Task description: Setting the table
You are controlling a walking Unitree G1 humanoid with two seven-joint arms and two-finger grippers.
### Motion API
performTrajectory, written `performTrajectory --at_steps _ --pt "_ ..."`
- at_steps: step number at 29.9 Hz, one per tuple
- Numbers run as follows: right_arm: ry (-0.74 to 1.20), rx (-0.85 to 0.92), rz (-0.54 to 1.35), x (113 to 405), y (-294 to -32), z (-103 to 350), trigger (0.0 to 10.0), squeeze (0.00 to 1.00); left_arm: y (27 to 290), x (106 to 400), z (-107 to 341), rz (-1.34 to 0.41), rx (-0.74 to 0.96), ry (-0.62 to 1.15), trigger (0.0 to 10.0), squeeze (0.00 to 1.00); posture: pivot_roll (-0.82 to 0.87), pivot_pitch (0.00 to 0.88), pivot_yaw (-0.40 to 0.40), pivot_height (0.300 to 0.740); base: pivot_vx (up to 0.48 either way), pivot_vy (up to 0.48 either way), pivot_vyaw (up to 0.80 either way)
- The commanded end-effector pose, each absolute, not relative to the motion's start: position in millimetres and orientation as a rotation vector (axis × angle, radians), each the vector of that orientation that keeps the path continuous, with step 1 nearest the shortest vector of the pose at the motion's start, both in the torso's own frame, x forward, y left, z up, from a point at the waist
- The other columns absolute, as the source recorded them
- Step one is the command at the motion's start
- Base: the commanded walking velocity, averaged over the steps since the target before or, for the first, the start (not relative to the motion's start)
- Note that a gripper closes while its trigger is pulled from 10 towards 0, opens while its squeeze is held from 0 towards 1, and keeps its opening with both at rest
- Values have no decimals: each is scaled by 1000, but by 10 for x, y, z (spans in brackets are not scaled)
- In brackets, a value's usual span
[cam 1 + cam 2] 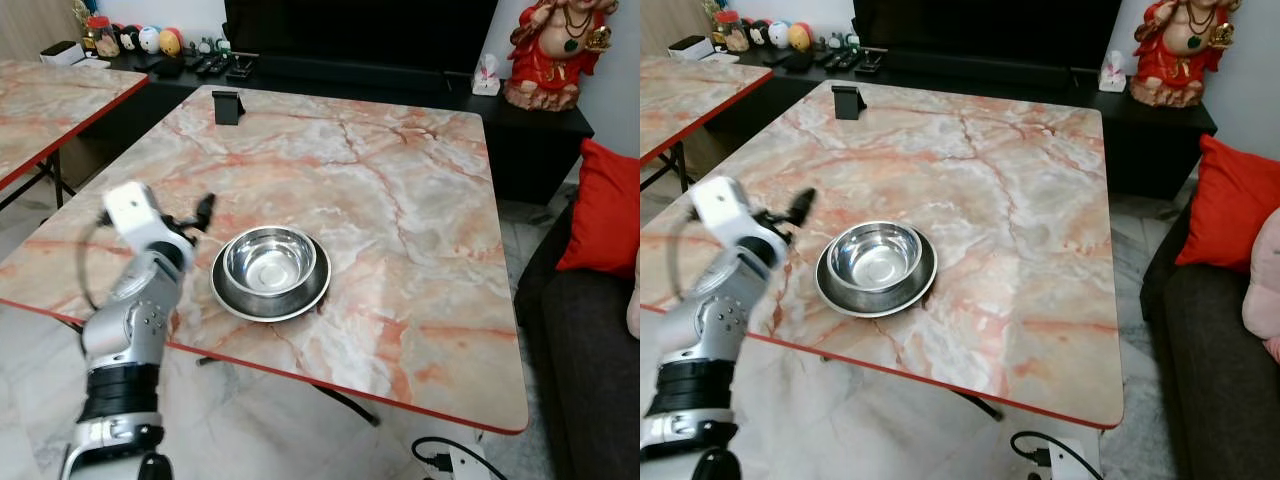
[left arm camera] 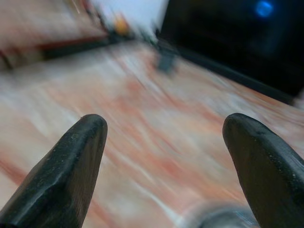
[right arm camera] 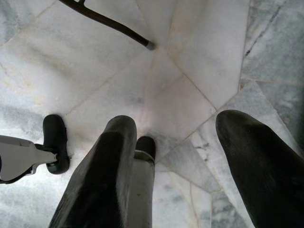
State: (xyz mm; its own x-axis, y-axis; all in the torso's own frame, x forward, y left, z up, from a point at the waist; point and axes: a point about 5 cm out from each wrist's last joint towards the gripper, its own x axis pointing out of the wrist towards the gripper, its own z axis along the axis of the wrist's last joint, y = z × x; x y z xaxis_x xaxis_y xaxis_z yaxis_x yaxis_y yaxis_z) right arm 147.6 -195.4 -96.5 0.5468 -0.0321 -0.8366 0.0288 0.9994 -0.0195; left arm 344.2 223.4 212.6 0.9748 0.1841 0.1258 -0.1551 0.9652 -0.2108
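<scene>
A shiny steel bowl (image 1: 269, 262) sits inside a shallow steel plate (image 1: 303, 303) near the front left of the marble table (image 1: 400, 190). My left gripper (image 1: 204, 212) is raised over the table just to the left of the bowl, apart from it. In the left wrist view the left gripper (image 2: 166, 128) is open with nothing between its fingers, and a blurred steel rim (image 2: 213, 216) shows below them. My right gripper (image 3: 175, 123) hangs open over the marble floor, holding nothing.
A small black stand (image 1: 228, 107) is at the table's far left edge. A second marble table (image 1: 40, 110) stands to the left. A dark sofa with a red cushion (image 1: 605, 210) is on the right. A red statue (image 1: 555, 50) stands on the black cabinet behind. A power strip (image 1: 450, 462) lies on the floor.
</scene>
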Motion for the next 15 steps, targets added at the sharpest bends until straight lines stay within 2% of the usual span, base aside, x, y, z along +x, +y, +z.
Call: performTrajectory --at_steps 1,2,4,6,11,13,15 --pt "997 -2 -33 1463 -1944 -972 10000 0 2302 3417 2272 233 -113 -226 10000 0 61 0 4 740 0 0 0" --pt "998 -1 -33 1456 -1940 -975 10000 0 2439 3372 2327 312 -24 -262 10000 0 61 0 7 740 0 0 0" --pt "999 0 -32 1450 -1937 -977 10000 0 2487 3350 2343 337 14 -273 10000 0 61 0 9 740 0 0 0" --pt "1003 -1 -29 1436 -1931 -983 10000 0 2663 3278 2367 433 136 -285 10000 0 67 0 10 740 0 0 0" --pt "1008 15 -44 1401 -1916 -997 10000 0 3305 3044 2098 743 376 -131 10000 0 66 0 16 740 0 0 0" --pt "1008 16 -47 1399 -1915 -998 10000 0 3401 2997 2034 793 397 -104 10000 0 66 0 16 740 0 0 0" --pt "1007 13 -44 1405 -1910 -996 10000 0 3607 2873 1882 887 438 -40 10000 0 61 0 18 740 0 0 0"
